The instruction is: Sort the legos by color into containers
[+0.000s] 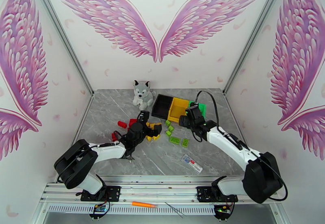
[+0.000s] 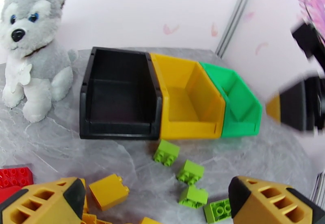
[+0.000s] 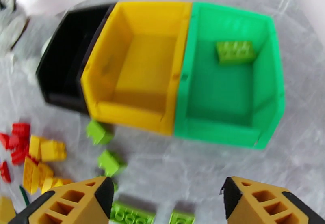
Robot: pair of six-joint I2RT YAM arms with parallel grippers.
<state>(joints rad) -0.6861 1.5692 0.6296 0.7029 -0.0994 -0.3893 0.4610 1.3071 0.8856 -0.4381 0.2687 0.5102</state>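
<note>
Three bins stand side by side at the back: black (image 1: 161,106) (image 2: 118,95), yellow (image 1: 178,109) (image 3: 138,66) and green (image 1: 199,108) (image 3: 227,87). One light green brick (image 3: 235,52) lies in the green bin; the yellow bin looks empty. Red bricks (image 1: 126,122) and yellow bricks (image 1: 153,131) are piled under my left gripper (image 1: 143,119) (image 2: 158,196), which is open and holds nothing. Loose green bricks (image 1: 174,138) (image 2: 190,172) lie in front of the bins. My right gripper (image 1: 186,119) (image 3: 166,196) hovers open just in front of the green bin.
A grey husky plush (image 1: 142,93) (image 2: 32,54) sits left of the black bin. A small white packet (image 1: 192,163) lies on the marble top near the right arm. An orange tool (image 1: 143,204) rests on the front rail.
</note>
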